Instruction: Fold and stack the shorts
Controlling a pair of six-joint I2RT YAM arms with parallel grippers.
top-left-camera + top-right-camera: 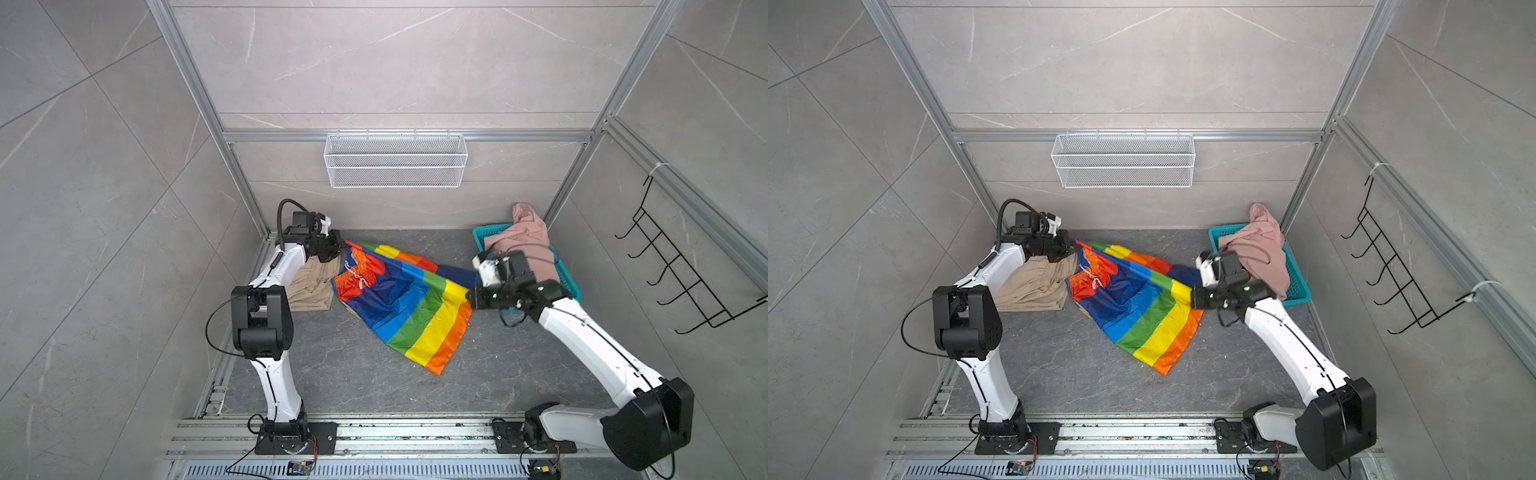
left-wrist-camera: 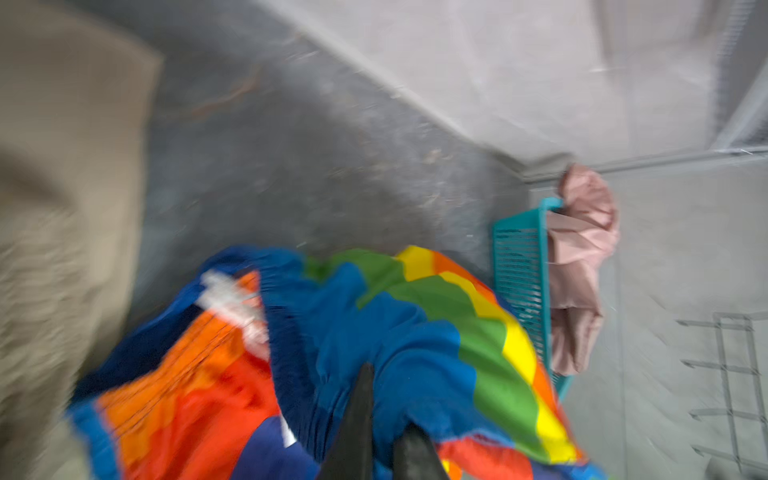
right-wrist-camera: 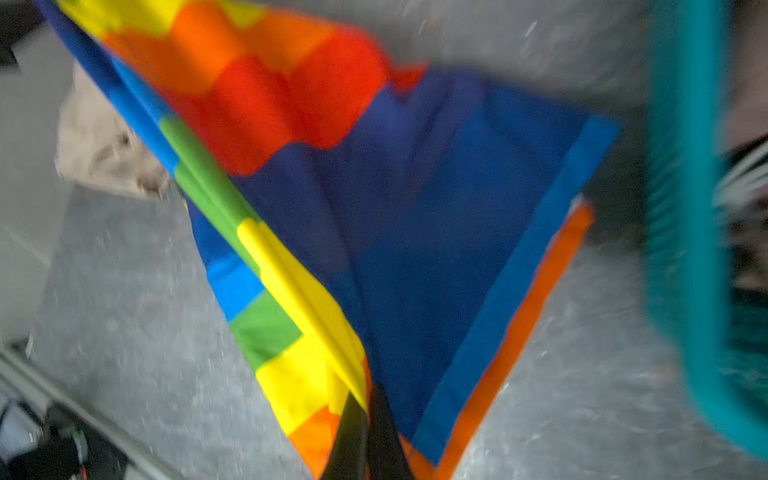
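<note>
Both jaw pairs are closed on the striped shorts [image 1: 407, 307]: left gripper [image 1: 340, 244] at its 10 o'clock corner, right gripper [image 1: 469, 297] at 3 o'clock. At 9 o'clock lie beige shorts [image 1: 311, 286]; pink shorts [image 1: 523, 241] drape the basket [image 1: 570, 286] at 2 o'clock.

Grey tile walls [image 1: 395, 62], dark stone floor [image 1: 353, 374], white mesh shelf [image 1: 395, 160], blk hook rack [image 1: 681, 270].

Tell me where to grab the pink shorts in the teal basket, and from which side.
Probably pinch the pink shorts at the bunched peak rising at the far corner, coming from above: it stands clear of the rim of the teal basket.
</note>
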